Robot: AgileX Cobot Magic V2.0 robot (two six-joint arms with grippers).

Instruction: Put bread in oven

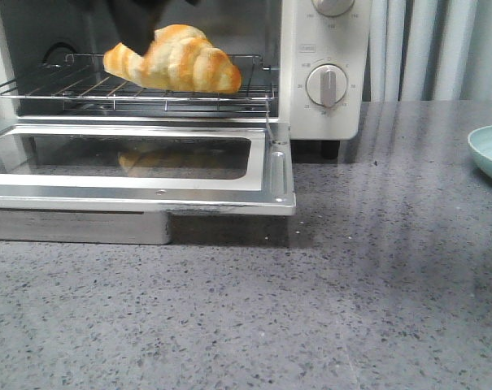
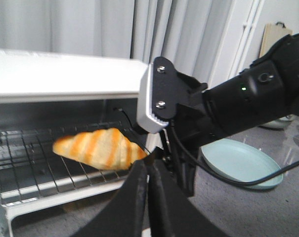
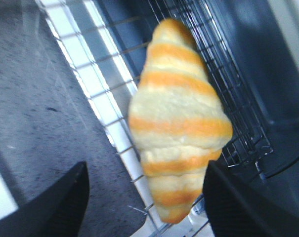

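Observation:
The bread [image 1: 176, 61], a golden-orange striped roll, is just over the wire rack [image 1: 67, 85] inside the cream-white oven [image 1: 323, 49], whose glass door [image 1: 266, 175] lies folded down. My right gripper [image 1: 140, 36] hangs over the bread's left end. In the right wrist view its fingers [image 3: 70, 202] stand wide apart, so the right gripper [image 3: 147, 168] is open, with the bread [image 3: 179, 123] between the fingers, close to one and clear of the other. My left gripper [image 2: 149, 165] is shut on nothing, outside the oven [image 2: 65, 74], near the bread [image 2: 100, 148].
A pale green dish [image 1: 491, 150] sits on the grey counter to the right of the oven; the left wrist view shows this dish [image 2: 240, 165] too. The right arm [image 2: 238, 103] reaches in to the left of the oven's control panel. The open door juts out over the counter.

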